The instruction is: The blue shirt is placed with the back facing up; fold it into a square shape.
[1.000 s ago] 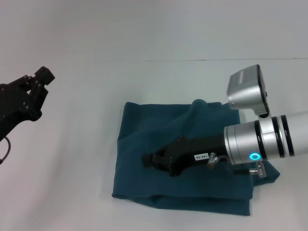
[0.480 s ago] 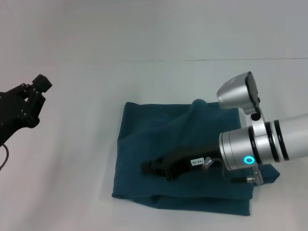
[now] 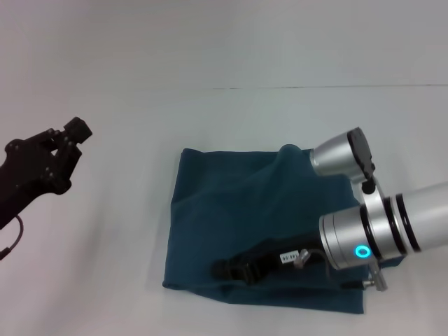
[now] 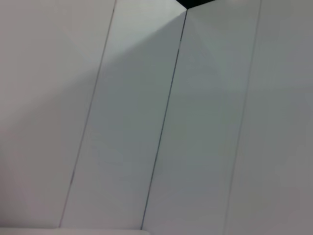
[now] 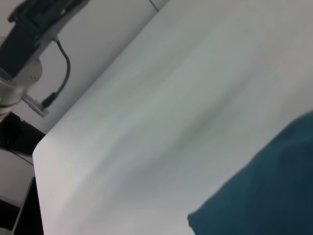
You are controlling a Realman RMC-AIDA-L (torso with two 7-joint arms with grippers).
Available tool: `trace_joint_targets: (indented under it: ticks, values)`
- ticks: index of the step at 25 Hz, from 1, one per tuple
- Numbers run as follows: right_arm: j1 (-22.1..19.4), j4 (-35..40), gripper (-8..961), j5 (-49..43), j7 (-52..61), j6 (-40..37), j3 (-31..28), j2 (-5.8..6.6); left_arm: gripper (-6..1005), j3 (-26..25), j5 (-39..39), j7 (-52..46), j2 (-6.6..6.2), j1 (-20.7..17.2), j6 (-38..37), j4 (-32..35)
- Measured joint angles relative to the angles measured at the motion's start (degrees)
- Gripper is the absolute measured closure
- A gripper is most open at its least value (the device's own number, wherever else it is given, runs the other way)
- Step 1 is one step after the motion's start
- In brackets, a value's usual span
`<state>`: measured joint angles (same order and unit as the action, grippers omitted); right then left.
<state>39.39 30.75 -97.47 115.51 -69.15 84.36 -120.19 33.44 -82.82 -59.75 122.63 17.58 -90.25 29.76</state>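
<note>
Head view: shirt [image 3: 231, 210] is lying folded on the white tabletop [image 3: 210, 119], roughly square w/ no clear long axis, plain side up, edges running about parallel to the tabletop's far edge. A small hump is sticking up at its far right corner; near edge is showing a doubled fold. Right arm is reaching in from the right, low over the shirt's near part, right hand [image 3: 227, 269] pointing left and sitting close to the near fold; its fingers are together. Left hand [image 3: 66, 143] is hanging off to the left, well clear of the shirt, fingers' state unclear.

Left wrist view: only pale panels.

Right wrist view: shirt corner [image 5: 264, 191] on tabletop; left arm far off.
</note>
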Motion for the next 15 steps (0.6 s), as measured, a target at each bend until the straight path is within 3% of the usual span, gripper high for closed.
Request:
trace_joint_targets:
  ticks: [7,15]
  values:
    - [-0.8,-2.3,916,0.1,-1.0,0.5,0.9,-0.19,957,1.3,-2.5,0.2,0.19,0.0,0.6,-0.2]
    - [-4.0,0.6,915,3.7,-6.4,-3.4,0.8,-0.23,957,1.3,-2.9,0.1,0.48,-0.2,0.5,-0.2]
